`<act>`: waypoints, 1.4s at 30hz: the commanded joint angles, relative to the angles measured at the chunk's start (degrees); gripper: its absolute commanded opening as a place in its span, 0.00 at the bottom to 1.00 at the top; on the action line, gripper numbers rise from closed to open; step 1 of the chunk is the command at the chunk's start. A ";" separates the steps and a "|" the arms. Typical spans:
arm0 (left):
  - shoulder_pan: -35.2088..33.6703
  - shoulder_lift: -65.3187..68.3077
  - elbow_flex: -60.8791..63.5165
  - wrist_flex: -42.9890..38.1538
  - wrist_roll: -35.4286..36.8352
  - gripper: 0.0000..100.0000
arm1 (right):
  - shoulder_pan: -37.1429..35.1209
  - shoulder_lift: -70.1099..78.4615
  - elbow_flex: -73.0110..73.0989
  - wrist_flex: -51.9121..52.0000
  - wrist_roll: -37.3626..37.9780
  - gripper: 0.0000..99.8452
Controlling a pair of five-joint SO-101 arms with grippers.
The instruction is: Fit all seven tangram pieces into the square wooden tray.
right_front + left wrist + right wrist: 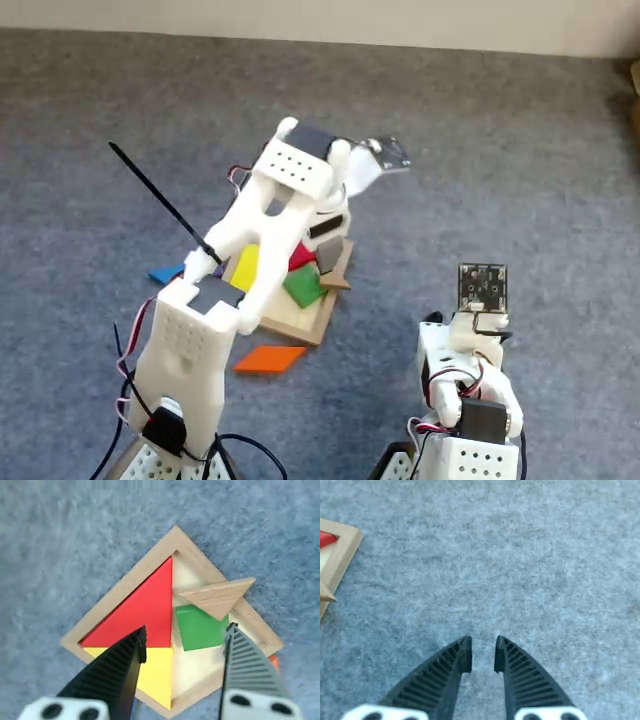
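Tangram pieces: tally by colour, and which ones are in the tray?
Red triangle: 1, in the tray
Yellow triangle: 1, in the tray
Green square: 1, in the tray
Plain wood triangle: 1, lying across the tray's edge
Orange parallelogram: 1, outside the tray
Blue piece: 1, outside the tray
Purple piece: 1, outside the tray
Total: 7

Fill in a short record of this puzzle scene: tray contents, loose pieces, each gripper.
Inside tray: red triangle, yellow triangle, green square
Across tray rim: wooden triangle, overlapping the green square
Loose on carpet: orange piece, blue piece, purple piece
Left gripper: open, above the tray
Right gripper: open, empty, over bare carpet
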 commanded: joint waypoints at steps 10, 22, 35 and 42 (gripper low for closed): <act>-0.40 -4.26 8.40 -4.04 8.79 0.25 | 0.57 -0.48 6.90 -0.04 0.09 0.09; -1.98 -4.44 15.69 -13.19 8.53 0.25 | 0.57 -0.48 6.90 -0.04 0.09 0.09; -4.09 -4.35 9.36 -12.75 8.44 0.25 | 0.57 -0.48 6.90 -0.04 0.09 0.09; -4.09 -4.44 5.23 -12.66 8.44 0.25 | 0.57 -0.48 6.90 -0.04 0.09 0.09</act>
